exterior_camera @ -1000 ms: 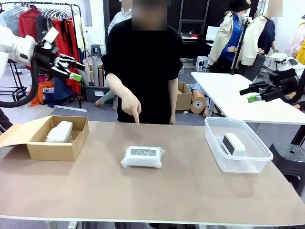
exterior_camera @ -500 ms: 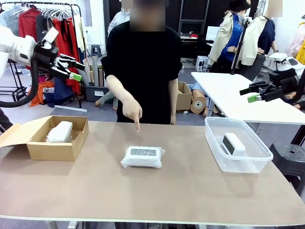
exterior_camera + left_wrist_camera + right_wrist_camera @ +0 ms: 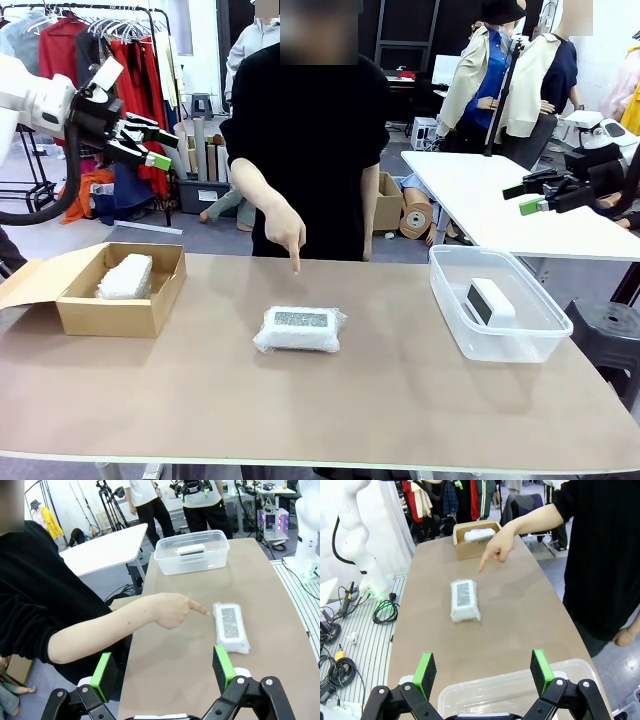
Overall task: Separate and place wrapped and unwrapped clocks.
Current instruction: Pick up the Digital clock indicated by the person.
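Note:
A flat wrapped clock [image 3: 299, 329] with a speckled label lies mid-table in crinkly plastic; it is also in the wrist views [image 3: 230, 627] [image 3: 465, 600]. A rounded wrapped clock [image 3: 126, 277] rests inside the open cardboard box [image 3: 110, 318] at the left. The bare white clock [image 3: 489, 301] stands in the clear plastic tub [image 3: 500, 350] at the right. The person's hand [image 3: 283, 230] points a finger down just beyond the flat bundle. My left gripper [image 3: 162, 145] hangs open, high above the box. My right gripper [image 3: 522, 198] is open too, raised above the tub's far side.
A white table [image 3: 500, 200] stands behind the tub, and a black stool [image 3: 610, 340] sits off the table's right end. A clothes rack [image 3: 110, 40] fills the back left. Cables [image 3: 340, 665] lie on the slatted metal platform beside the table's near edge.
The person's pointing hand has shifted slightly right and down towards the flat wrapped clock. Both arms and all the clocks have stayed put.

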`<move>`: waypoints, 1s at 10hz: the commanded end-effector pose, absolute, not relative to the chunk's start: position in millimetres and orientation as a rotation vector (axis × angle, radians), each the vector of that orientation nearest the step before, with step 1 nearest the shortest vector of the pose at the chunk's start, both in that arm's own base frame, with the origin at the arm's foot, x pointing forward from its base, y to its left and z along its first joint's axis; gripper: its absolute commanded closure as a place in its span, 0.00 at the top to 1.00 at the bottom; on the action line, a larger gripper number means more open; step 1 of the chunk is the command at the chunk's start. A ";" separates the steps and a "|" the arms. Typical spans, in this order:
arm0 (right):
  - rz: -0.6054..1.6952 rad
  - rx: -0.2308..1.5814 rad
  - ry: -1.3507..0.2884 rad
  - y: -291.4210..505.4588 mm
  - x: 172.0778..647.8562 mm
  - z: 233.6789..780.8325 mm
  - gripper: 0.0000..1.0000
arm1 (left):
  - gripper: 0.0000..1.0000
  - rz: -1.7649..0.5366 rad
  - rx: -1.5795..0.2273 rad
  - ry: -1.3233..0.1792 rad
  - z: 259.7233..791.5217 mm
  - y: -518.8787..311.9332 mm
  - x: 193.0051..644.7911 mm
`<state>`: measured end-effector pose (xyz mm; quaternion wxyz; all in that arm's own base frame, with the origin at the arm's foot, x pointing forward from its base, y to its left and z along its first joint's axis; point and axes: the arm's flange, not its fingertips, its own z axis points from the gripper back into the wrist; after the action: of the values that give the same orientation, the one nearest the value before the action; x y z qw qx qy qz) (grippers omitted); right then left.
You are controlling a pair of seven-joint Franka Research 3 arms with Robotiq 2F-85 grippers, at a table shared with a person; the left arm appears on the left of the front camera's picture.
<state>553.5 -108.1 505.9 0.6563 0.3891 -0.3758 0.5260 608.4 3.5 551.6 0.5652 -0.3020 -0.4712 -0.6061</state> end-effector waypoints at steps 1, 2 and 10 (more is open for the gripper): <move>1.192 0.881 -0.847 -107.1 552.9 508.1 1.00 | 1.00 -1.429 -0.713 -1.107 552.0 4.6 607.4; 1.192 0.881 -0.847 -107.1 552.9 508.1 1.00 | 1.00 -1.429 -0.713 -1.107 552.0 4.6 607.4; 1.192 0.881 -0.847 -107.1 552.9 508.1 1.00 | 1.00 -1.425 -0.710 -1.108 551.6 3.5 608.4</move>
<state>553.5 -108.1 505.9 0.6563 0.3891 -0.3758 0.5260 608.4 3.5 551.6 0.5652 -0.3020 -0.4711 -0.6061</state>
